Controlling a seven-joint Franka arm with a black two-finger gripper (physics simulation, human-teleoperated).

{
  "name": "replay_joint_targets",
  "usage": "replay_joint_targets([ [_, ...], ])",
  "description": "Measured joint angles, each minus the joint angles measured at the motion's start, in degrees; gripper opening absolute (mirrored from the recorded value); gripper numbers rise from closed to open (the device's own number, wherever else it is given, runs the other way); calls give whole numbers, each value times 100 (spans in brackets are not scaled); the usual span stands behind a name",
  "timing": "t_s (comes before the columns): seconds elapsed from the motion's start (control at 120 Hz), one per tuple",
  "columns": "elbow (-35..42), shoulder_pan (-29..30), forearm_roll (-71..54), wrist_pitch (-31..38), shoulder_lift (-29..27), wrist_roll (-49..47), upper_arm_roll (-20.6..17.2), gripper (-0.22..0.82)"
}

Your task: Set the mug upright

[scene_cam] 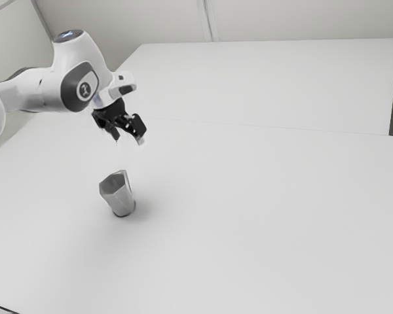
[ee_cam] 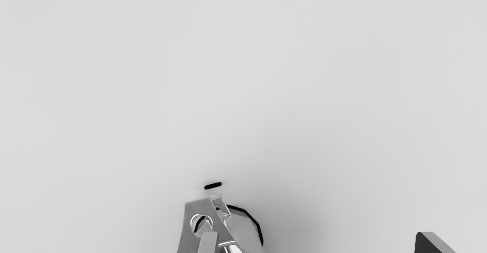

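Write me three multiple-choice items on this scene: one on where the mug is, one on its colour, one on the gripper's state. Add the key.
1. Where is the mug?
A) On the floor
B) On the table, below the gripper
C) Lifted off the table in the gripper

2. What colour is the mug?
A) Red
B) Blue
C) Grey

3. How is the gripper?
A) Open
B) Shut on the mug
C) Shut on nothing

Key:
1. B: the exterior view shows the mug resting on the table, with the gripper above it.
2. C: its walls look grey in both views.
3. A: the wrist view shows the fingers wide apart.
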State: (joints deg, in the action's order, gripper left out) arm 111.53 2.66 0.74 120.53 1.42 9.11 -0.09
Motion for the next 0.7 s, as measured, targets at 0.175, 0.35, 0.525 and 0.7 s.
replay_joint_targets([
  [0.175,-1738,59,182,-1170,394,-76,39,58],
  [0.35,-2850,141,177,-2111,672,-108,73,60],
  [0.525,-3074,35,167,-2638,690,-114,78,60],
  [0.7,-3082,69,176,-2871,679,-120,79,60],
])
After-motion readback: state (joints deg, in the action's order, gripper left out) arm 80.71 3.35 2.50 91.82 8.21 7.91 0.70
